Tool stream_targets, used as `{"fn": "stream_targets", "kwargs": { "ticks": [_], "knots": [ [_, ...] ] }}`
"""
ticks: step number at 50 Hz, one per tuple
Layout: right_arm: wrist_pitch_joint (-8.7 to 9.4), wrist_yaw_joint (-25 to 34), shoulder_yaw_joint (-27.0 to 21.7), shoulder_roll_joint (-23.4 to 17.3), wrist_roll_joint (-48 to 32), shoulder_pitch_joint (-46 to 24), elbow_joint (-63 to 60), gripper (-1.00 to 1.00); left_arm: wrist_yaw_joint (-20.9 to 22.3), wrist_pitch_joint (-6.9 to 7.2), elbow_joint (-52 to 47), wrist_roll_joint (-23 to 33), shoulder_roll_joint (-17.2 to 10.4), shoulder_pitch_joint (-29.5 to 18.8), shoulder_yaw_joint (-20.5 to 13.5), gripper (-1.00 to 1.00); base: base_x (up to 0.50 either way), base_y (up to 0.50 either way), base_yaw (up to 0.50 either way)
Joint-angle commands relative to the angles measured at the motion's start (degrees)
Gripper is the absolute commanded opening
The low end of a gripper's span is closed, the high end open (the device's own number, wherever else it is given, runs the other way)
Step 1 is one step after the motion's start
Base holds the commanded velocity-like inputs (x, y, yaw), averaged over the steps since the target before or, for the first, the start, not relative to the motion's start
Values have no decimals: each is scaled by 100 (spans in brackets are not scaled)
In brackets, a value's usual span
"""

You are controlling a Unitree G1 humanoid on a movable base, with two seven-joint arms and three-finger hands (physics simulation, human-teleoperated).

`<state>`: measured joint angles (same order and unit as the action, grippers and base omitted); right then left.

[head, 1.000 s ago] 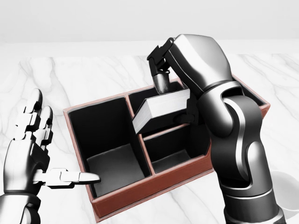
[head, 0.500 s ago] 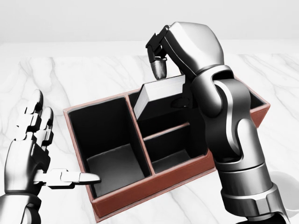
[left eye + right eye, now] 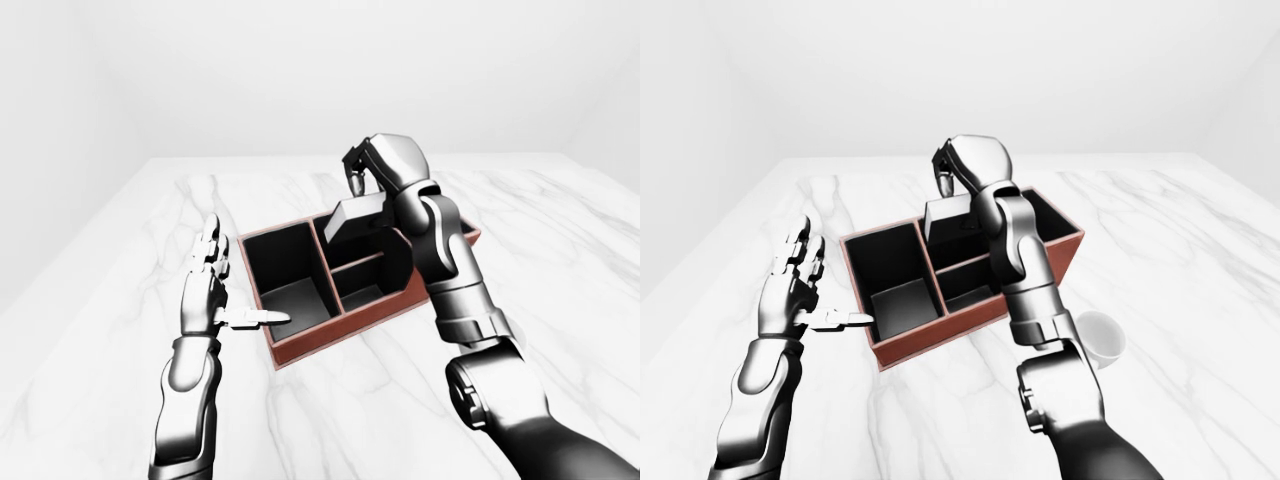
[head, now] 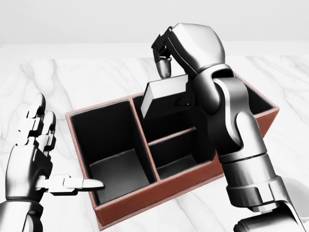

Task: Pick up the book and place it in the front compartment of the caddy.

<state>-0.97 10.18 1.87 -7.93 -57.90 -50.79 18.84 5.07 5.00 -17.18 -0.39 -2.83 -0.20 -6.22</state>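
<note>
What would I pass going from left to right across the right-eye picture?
Left hand → reddish caddy with black compartments → book held over it by the right hand → white cup on the marble table.

The right hand covers the book at its 3 o'clock end, so the finger contact is hidden. The right forearm blocks the caddy compartments toward 3 o'clock. In the head view, the white cup is cut off at 4 o'clock, and the left hand is clipped at 8 o'clock.
</note>
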Motion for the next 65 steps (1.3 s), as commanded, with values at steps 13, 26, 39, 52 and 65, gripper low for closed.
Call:
{"fn": "stream_targets", "kwargs": {
  "ticks": [13, 26, 39, 52, 65],
  "knots": [
    [-296, -1053, 9, -1, -110, -604, 1615, -100, 7, 0, -78, -25, -5, 3, -21, 100, 0, 0, 0],
    [-403, -1581, 38, -74, -73, -961, 2588, -100, 11, 0, -60, -25, -5, 8, -17, 100, 0, 0, 0],
    [-403, -1900, 92, -8, -48, -1073, 3088, -100, 12, 0, -43, -13, -4, 7, -6, 100, 0, 0, 0],
    [-403, -2200, 139, 48, -42, -1193, 3530, -100, 11, 0, 8, -6, 1, 8, -1, 100, 0, 0, 0],
    [-403, -2437, 195, 98, -118, -1307, 3868, -100, 15, 0, -36, -10, -3, -1, -2, 100, 0, 0, 0]
  ]
}}
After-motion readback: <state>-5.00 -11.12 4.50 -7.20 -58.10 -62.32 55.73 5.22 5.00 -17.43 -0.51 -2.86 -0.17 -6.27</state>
